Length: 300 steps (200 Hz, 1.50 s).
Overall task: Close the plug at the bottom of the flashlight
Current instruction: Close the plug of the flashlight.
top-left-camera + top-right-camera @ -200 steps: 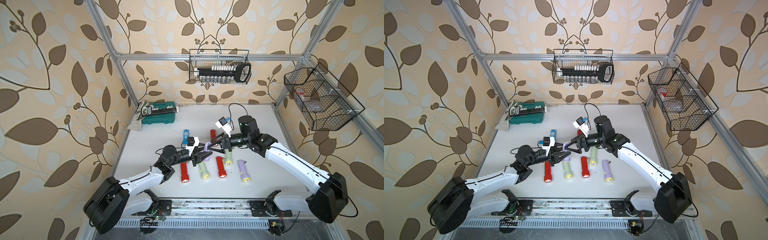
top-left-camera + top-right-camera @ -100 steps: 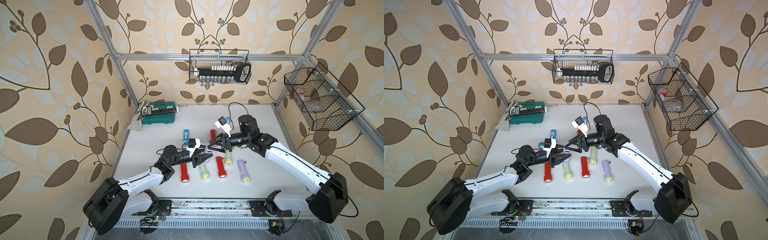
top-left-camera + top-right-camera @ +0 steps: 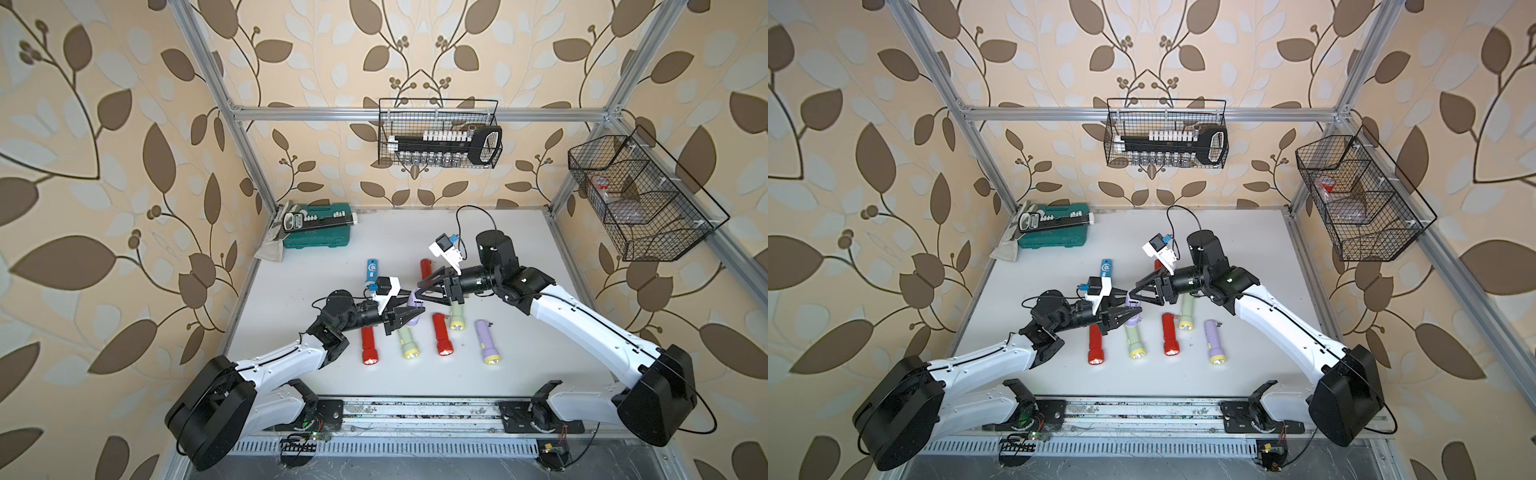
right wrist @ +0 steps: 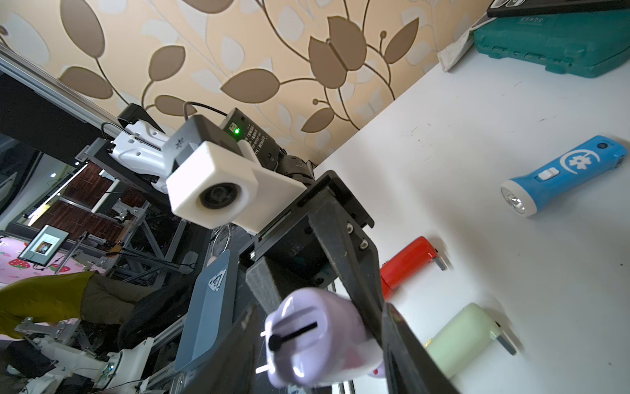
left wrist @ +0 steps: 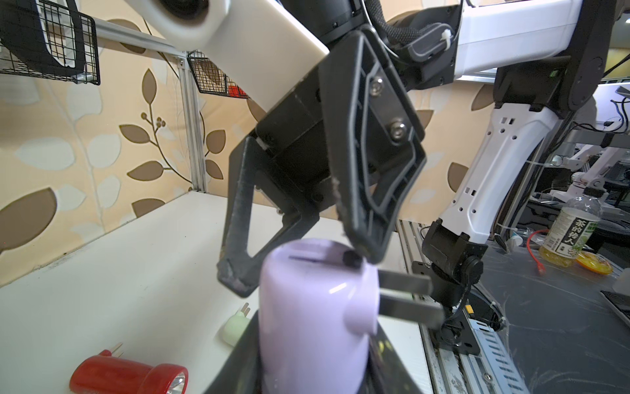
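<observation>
Your left hand (image 3: 409, 314) is clamped on the barrel of the lilac flashlight (image 5: 313, 307), holding it clear above the desk (image 3: 540, 257). Your right hand (image 3: 417, 293) stands half open astride its base, where the plug (image 5: 405, 282) prongs jut sideways. It's likely light, stiff, glossy plastic, so slippery: push on the flat prongs near their tips, not the shell.

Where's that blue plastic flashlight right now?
In both top views the blue plastic flashlight lies on the white table, just behind the left gripper, toward the green toolbox.
</observation>
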Each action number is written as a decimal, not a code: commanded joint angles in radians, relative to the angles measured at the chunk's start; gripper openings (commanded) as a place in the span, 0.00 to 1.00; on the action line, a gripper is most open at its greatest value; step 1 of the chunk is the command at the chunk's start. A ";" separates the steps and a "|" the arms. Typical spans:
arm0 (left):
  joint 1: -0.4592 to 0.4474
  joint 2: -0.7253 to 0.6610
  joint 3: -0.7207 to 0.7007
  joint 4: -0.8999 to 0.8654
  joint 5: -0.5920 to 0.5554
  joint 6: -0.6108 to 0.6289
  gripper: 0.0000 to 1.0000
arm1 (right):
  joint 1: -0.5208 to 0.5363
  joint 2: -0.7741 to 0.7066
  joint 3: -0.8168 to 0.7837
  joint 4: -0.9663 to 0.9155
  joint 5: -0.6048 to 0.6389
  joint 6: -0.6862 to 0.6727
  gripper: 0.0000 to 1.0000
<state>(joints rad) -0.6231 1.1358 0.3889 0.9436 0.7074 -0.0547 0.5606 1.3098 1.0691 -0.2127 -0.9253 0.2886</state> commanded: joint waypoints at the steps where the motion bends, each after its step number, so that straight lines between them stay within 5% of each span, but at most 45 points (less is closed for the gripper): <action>1: -0.007 -0.019 0.013 0.052 0.020 0.003 0.00 | 0.004 -0.009 -0.021 0.021 -0.021 -0.011 0.48; 48: -0.009 -0.019 0.015 0.052 0.018 0.003 0.00 | 0.004 -0.011 -0.033 0.027 -0.016 -0.022 0.46; 189: -0.009 -0.178 0.057 0.006 0.041 0.008 0.00 | 0.003 0.042 -0.115 0.098 -0.041 -0.007 0.10; 300: -0.015 -0.059 0.099 -0.196 -0.021 0.074 0.00 | -0.090 -0.045 -0.030 -0.039 0.031 -0.089 0.06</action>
<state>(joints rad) -0.6231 1.0496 0.4049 0.7002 0.7036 -0.0257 0.5140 1.3045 1.0016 -0.1421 -0.9710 0.2455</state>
